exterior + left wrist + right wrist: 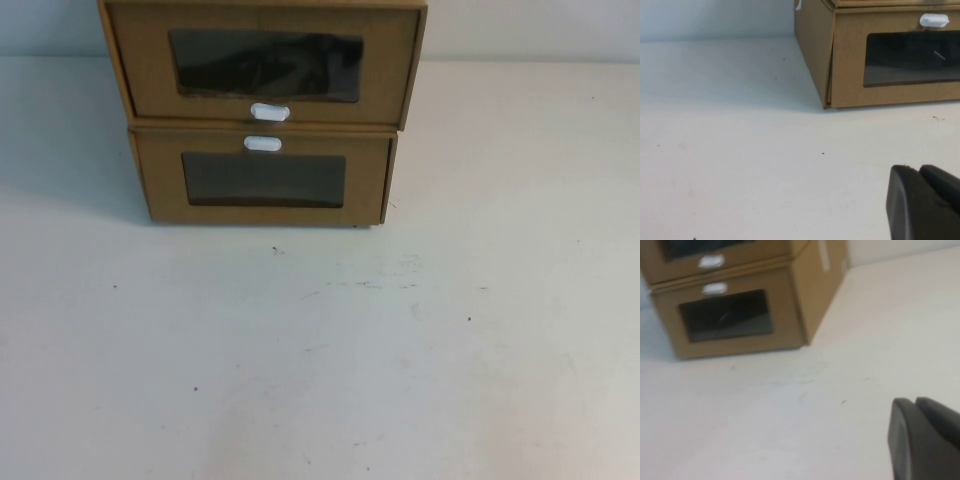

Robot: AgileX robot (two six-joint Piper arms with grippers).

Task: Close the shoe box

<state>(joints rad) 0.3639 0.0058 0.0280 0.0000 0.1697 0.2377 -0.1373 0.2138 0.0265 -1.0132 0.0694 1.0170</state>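
At 12 o'clock on the tabletop (320, 360), shoe box (265, 65) sits atop matching box (262, 180), drawer front jutting slightly. Cardboard looks light, stiff; push w/ flat panel near tab (270, 112). Left tool (925, 200), right tool (925, 440) low, back; finger state: can't tell.

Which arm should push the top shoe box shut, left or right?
Right, narrowly. The right gripper, low over the table, faces the shoe box front and its white tab; the left gripper, also low, faces mainly the lower box corner. Neither shows in the high view.
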